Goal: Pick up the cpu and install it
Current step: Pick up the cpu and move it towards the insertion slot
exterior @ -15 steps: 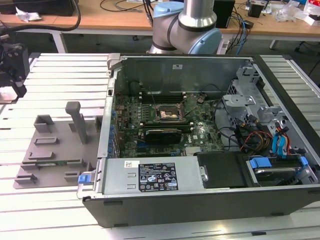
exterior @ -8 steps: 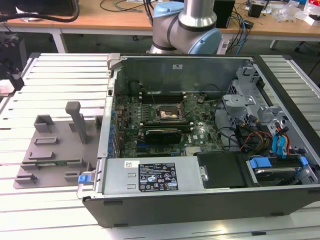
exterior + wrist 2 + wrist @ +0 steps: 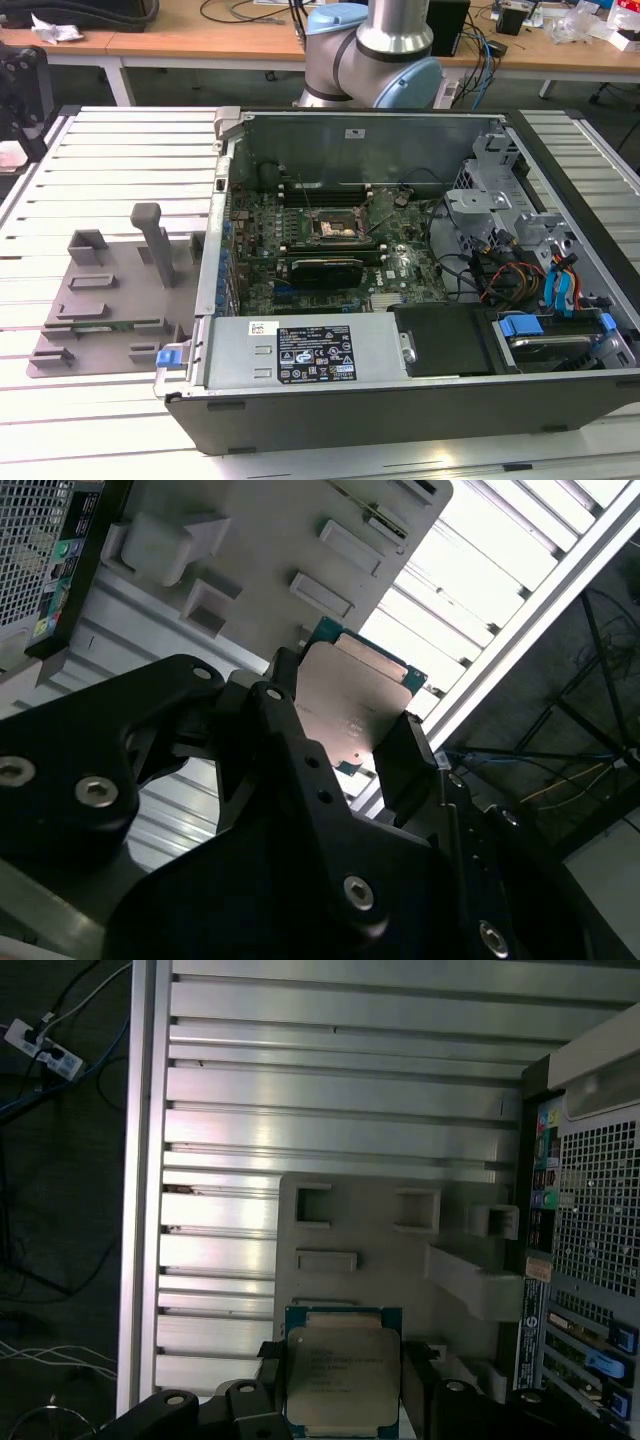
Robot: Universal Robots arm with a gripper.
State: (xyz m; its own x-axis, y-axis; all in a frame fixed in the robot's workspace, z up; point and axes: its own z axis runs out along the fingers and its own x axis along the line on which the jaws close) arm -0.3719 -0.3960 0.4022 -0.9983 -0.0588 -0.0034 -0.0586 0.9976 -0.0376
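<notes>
where the black gripper (image 3: 345, 735) fills the near part of both wrist views, we count two fingers (image 3: 402, 755) closed against opposite edges of one cpu (image 3: 350, 695), pinching it between them. the cpu's pale metal top faces the cameras, with a thin green rim around it. its nearer edge is hidden behind the fingers in the first wrist view, and the gripper's body is cut off by the picture edge in both.

behind the cpu lies one grey fixture plate (image 3: 380, 1250). on it in the first wrist view we make out two square open frames, one long low bar and one slanting post; other blocks are partly covered by the gripper. the cpu does not touch the plate.

the plate rests on one slatted aluminium table (image 3: 300, 1090), and just beside it stands one computer case (image 3: 590, 1180), showing a perforated panel. past the table's edge, loose cables (image 3: 40, 1040) lie on a dark floor, too tangled to count.

in the exterior view the plate (image 3: 110, 290) is at the exterior view's left of the open case (image 3: 420, 130), with one tall post (image 3: 150, 235) upright on it. inside the case we see one dark square socket (image 3: 335, 225) on the board. farthest off, the arm (image 3: 375, 50) rises behind the case, cut off by the picture's edge.
</notes>
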